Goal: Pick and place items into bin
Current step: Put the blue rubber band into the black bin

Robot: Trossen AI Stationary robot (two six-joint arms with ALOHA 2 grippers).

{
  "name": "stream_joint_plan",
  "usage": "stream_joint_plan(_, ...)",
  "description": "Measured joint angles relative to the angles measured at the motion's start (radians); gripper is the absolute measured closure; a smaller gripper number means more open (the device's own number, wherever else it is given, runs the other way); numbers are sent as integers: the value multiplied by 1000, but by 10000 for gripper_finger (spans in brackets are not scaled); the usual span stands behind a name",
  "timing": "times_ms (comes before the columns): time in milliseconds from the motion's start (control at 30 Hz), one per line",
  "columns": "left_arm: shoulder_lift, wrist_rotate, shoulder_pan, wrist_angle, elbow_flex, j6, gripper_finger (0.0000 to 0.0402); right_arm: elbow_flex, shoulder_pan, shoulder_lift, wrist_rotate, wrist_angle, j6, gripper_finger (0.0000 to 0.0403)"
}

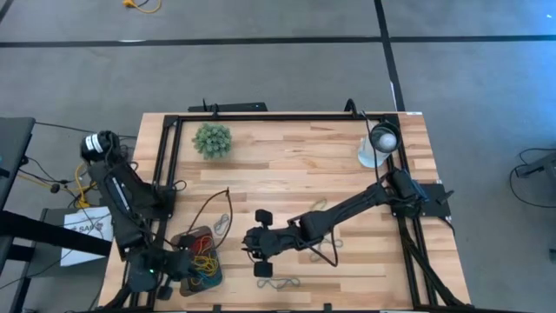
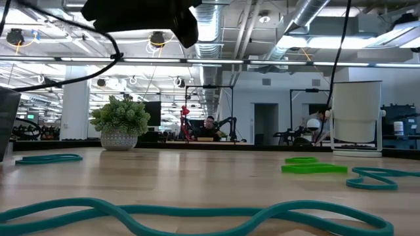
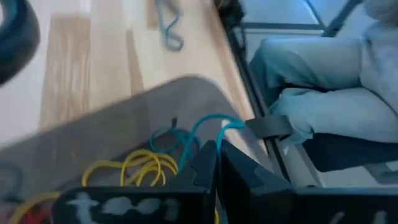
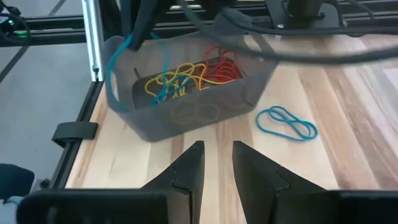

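Note:
The bin (image 1: 205, 276), a dark grey translucent tray, sits at the table's near left and holds yellow, red and blue bands (image 4: 186, 74). My left gripper (image 1: 192, 263) is over the bin, shut on a blue band (image 3: 202, 124). My right gripper (image 4: 217, 163) is open and empty, well above the table just right of the bin (image 4: 186, 115); it also shows in the high view (image 1: 248, 246). Loose bands lie flat on the table: a blue one (image 4: 287, 122) beside the bin, and a blue-grey one (image 1: 276, 283) near the front edge. My left gripper pinches the blue band between its two shut fingers, at one end of the loop (image 3: 212, 142). The fingers come from above the bin. The rest of the band hangs slack below them (image 4: 115, 74), along the bin's wall.
A fuzzy green plant ball (image 1: 213, 140) stands at the far left and a white lamp-like object (image 1: 375, 149) at the far right. A black metal frame (image 1: 165, 165) runs round the table. More bands (image 1: 325, 252) lie under my right arm. A seated person's legs (image 3: 323, 81) are by the table.

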Motion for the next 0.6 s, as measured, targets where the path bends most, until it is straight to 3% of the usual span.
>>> stream_joint_plan(367, 56, 20, 26, -10, 0, -192, 400, 0, -10, 0, -1, -5, 0, 326)
stream_joint_plan(600, 56, 57, 48, -9, 0, -241, 363, 0, -11, 0, -4, -16, 1, 326)
